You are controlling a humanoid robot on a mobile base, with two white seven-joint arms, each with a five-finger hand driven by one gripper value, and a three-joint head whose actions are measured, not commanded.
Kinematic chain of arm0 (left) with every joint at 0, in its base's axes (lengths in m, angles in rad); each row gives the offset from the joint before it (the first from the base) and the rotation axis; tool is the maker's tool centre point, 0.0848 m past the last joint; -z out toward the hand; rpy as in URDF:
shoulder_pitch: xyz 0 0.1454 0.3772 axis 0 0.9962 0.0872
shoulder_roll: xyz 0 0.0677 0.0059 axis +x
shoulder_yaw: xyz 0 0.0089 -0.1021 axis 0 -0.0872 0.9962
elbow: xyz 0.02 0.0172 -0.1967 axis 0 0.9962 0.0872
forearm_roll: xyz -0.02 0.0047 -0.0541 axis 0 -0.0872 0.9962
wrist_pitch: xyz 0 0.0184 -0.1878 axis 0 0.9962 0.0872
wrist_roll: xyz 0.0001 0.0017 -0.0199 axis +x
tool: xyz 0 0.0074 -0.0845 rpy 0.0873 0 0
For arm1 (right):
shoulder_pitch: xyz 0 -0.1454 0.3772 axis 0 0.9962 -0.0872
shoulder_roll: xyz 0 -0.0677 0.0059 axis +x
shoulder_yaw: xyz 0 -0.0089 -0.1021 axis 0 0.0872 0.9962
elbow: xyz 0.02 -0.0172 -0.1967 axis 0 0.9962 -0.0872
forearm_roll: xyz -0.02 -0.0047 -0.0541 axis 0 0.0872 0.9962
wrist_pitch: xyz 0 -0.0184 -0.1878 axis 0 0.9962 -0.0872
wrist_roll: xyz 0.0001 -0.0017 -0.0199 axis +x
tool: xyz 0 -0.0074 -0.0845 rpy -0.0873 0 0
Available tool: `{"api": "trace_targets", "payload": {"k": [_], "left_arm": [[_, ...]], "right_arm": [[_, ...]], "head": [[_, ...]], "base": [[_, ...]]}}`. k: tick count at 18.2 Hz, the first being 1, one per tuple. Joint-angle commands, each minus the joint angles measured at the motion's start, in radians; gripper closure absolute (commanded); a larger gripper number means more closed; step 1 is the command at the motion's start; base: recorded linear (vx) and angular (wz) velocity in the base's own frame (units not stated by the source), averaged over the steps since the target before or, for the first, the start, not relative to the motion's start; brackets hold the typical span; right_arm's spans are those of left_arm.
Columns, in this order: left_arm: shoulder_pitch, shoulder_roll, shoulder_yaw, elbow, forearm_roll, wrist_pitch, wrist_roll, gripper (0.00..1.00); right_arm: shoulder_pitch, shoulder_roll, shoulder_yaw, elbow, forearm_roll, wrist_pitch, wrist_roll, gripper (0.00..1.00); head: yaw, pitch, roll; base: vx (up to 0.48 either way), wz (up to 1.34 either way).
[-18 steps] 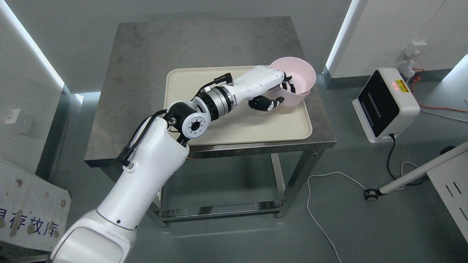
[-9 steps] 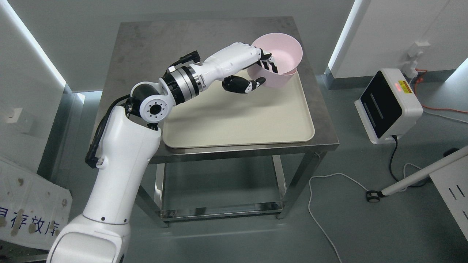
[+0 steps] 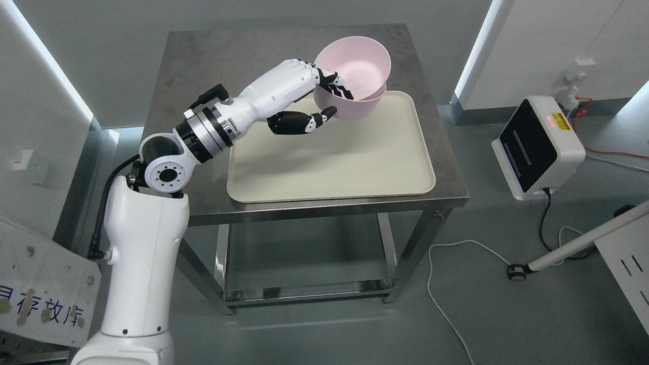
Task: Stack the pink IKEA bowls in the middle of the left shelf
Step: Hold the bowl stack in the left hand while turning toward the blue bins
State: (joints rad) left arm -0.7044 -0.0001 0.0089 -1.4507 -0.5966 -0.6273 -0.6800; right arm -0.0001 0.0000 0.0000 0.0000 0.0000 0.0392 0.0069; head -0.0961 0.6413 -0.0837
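Steel table [image 3: 167, 96] carrying a cream tray [image 3: 329, 167]. Left hand [image 3: 317, 99], fingers over the rim and thumb under the wall, grips two nested pink bowls [image 3: 355, 76], raised clear above the tray's far edge, mouths tilted up; the shelf is unseen.

A steel table [image 3: 192, 76] stands on grey floor [image 3: 507, 314] between white walls [image 3: 101, 40].

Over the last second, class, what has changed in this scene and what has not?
The left hand, gripping two nested pink plastic bowls by the rim throughout, carried them leftward off the beige tray's far right corner. The tray and steel table stayed put.
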Motion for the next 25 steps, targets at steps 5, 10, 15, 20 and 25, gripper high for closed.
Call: {"api": "trace_targets", "payload": {"k": [5, 10, 15, 20, 25], "left_arm": [[0.036, 0.018, 0.123, -0.106, 0.014, -0.049, -0.041, 0.99], [0.082, 0.018, 0.132, -0.109, 0.014, -0.081, -0.050, 0.99], [0.111, 0.018, 0.163, -0.116, 0.014, -0.111, -0.052, 0.99], [0.123, 0.018, 0.171, -0.122, 0.052, -0.129, -0.053, 0.99], [0.157, 0.018, 0.169, -0.122, 0.084, -0.158, -0.055, 0.98]], "right_arm": [[0.029, -0.017, -0.011, -0.034, 0.000, -0.005, -0.001, 0.00], [0.029, -0.017, -0.011, -0.034, 0.000, -0.005, -0.001, 0.00], [0.029, -0.017, -0.011, -0.034, 0.000, -0.005, -0.001, 0.00], [0.029, -0.017, -0.012, -0.034, 0.000, -0.004, -0.001, 0.00], [0.029, -0.017, -0.012, -0.034, 0.000, -0.004, -0.001, 0.00]], "head": [[0.0000, 0.000, 0.000], [0.0000, 0.000, 0.000], [0.0000, 0.000, 0.000], [0.0000, 0.000, 0.000], [0.0000, 0.000, 0.000]], "base": [[-0.033, 0.00], [-0.127, 0.02], [-0.194, 0.07], [-0.186, 0.11], [-0.219, 0.21]]}}
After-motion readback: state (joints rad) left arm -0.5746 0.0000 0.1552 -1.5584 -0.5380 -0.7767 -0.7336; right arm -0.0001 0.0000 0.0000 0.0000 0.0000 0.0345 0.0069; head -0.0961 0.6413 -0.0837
